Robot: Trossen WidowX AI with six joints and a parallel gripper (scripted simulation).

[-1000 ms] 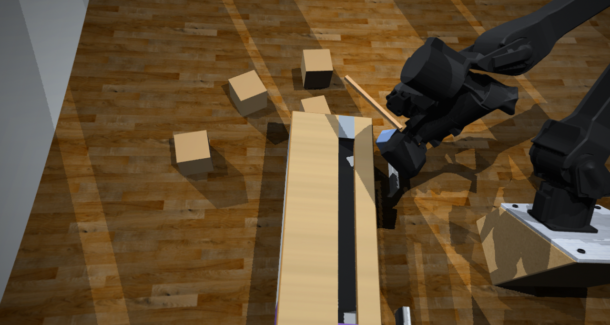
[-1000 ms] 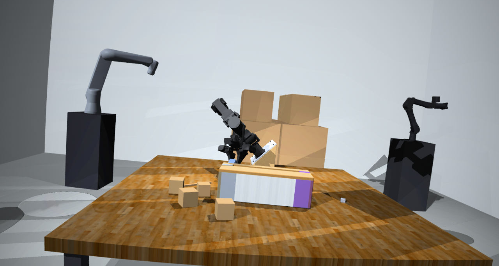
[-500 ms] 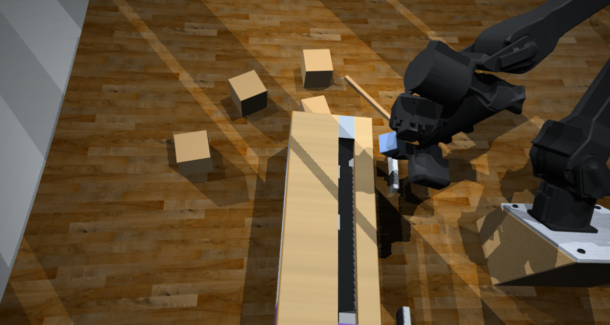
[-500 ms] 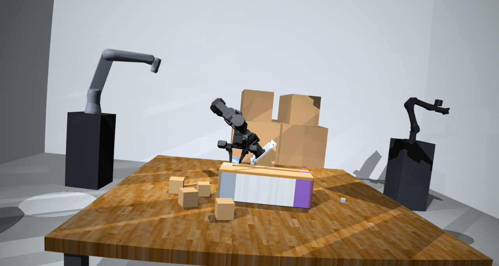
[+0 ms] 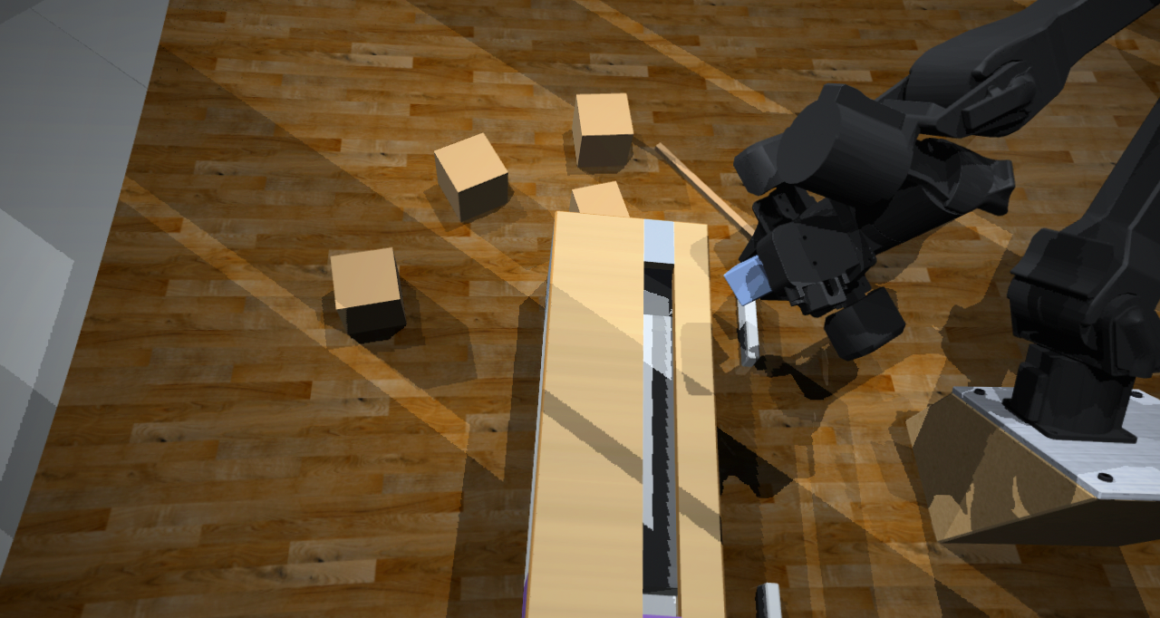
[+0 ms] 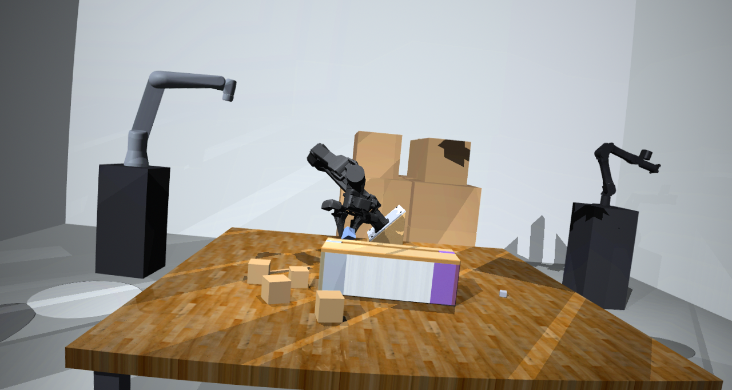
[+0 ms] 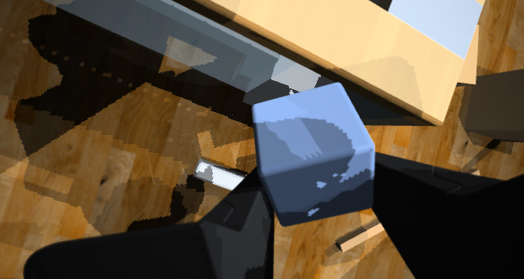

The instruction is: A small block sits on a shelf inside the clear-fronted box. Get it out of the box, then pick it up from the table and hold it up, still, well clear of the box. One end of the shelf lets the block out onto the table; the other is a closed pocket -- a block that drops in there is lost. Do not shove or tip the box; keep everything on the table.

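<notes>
A small blue block [image 5: 746, 280] [image 6: 348, 233] [image 7: 315, 148] is between my fingertips, outside the box. My gripper [image 7: 310, 168] is shut on it, and the block sticks out past the fingertips. The box [image 5: 595, 371] [image 6: 389, 277] [image 7: 368, 38] stands upright, with a wooden top that has a long slot. In the top view the block shows just right of the box's far end. In the exterior view it shows above the box's left end, behind it. The block is raised off the table [image 5: 243, 452] [image 6: 245, 331] [image 7: 119, 168]. The inside of the box is mostly hidden.
Several wooden cubes, such as one near cube [image 5: 364, 280] [image 6: 329, 306], stand left of and beyond the box. A thin wooden stick [image 5: 701, 186] [image 7: 362, 236] lies past the gripper. A white bar [image 5: 748, 334] [image 7: 219, 174] lies beside the box. A small white cube [image 6: 502, 293] sits farther right.
</notes>
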